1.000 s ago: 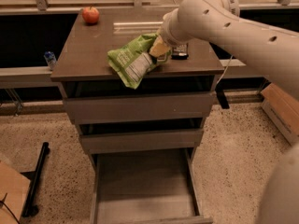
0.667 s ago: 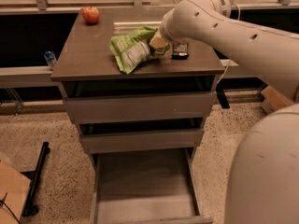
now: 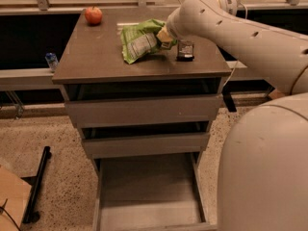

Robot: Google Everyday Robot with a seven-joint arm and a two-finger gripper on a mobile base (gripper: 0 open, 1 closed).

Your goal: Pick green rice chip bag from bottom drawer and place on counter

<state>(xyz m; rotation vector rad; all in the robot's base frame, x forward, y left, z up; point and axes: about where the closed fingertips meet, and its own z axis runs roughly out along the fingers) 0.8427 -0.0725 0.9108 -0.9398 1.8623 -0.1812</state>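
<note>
One second has moved the crumpled light-green foil rice chip bag [image 3: 139,43] across the glossy grey-brown counter [image 3: 96,57], gripper [image 3: 165,36] at its right edge, clamped or loose I cannot tell; release likely remains.

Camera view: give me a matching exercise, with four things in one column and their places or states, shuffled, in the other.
1. apple
2. green rice chip bag
3. black packet
4. bottom drawer

A. pulled open
B. against the gripper, mid counter
C. counter's far left corner as seen
D. on the counter, beyond the gripper from the bag

Pairs: 1-C, 2-B, 3-D, 4-A
</note>
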